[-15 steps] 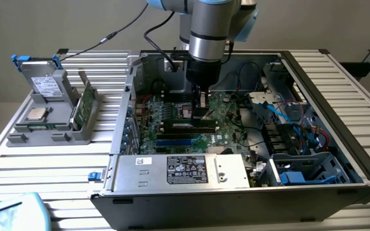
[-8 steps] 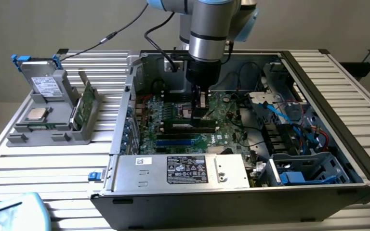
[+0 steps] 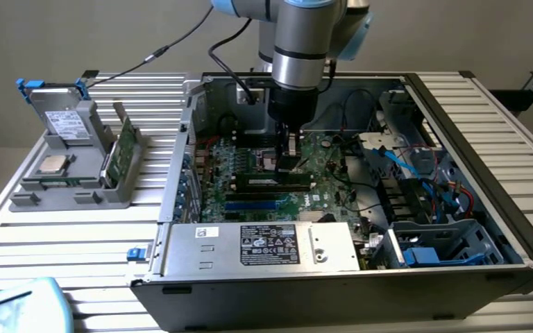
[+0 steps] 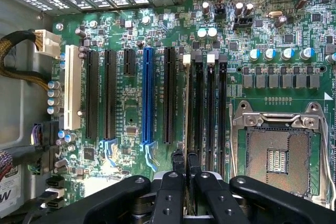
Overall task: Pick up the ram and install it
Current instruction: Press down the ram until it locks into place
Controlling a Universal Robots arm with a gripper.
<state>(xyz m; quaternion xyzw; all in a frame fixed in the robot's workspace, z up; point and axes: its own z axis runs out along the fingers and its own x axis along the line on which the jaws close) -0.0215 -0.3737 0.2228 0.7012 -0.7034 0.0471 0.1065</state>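
Observation:
The ram (image 3: 268,182) is a long thin stick with black chips. It stands on edge across the green motherboard (image 3: 327,198) inside the open computer case (image 3: 488,208). My gripper (image 3: 290,164) reaches straight down from the arm and is shut on the stick's upper edge. From the wrist view, the ram (image 4: 187,108) appears edge-on as a thin line between my two black fingertips (image 4: 177,166). It lines up with the memory slot nearest the expansion slots, beside three empty black memory slots (image 4: 210,114). Whether it is seated I cannot tell.
An open processor socket (image 4: 283,148) lies beside the memory slots. A grey power supply (image 3: 261,246) sits at the case front, with cables and blue drive bays (image 3: 433,250) on the exterior view's right. Outside the case, a grey holder (image 3: 72,177) carries a drive, a silver chip and an upright green board (image 3: 119,149).

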